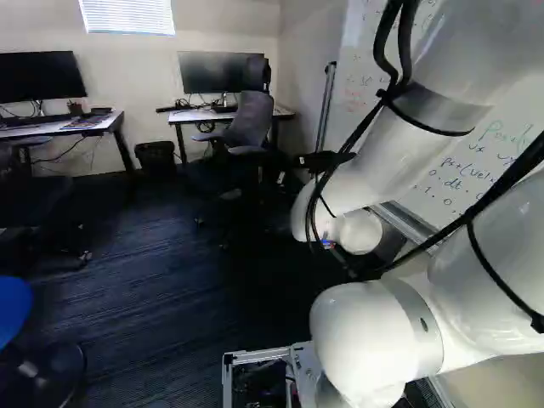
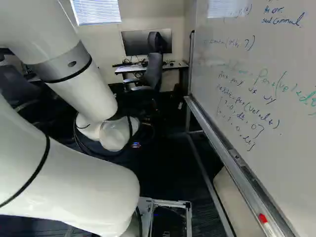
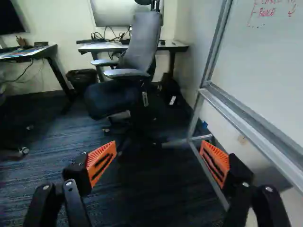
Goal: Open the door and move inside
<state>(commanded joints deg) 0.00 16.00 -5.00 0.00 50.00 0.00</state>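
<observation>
No door shows in any view. In the wrist view my gripper (image 3: pixel 158 153) stands open, its orange pads (image 3: pixel 101 163) wide apart with dark carpet, a chair's base and a metal bar of the whiteboard frame seen between them. In the base views the arm's white wrist (image 1: pixel 357 231) hangs low over the floor; the gripper's fingers cannot be made out there against the dark background. Beyond the fingers, in the wrist view, is a grey office chair (image 3: pixel 140 45).
A whiteboard (image 2: pixel 247 94) on a metal frame (image 3: pixel 255 127) runs close along the arm's right side. Desks (image 1: pixel 64 127) with monitors (image 2: pixel 146 42) line the far wall, a black bin (image 1: pixel 155 158) between them. A blue seat (image 1: pixel 12 310) is at the left base view's near left.
</observation>
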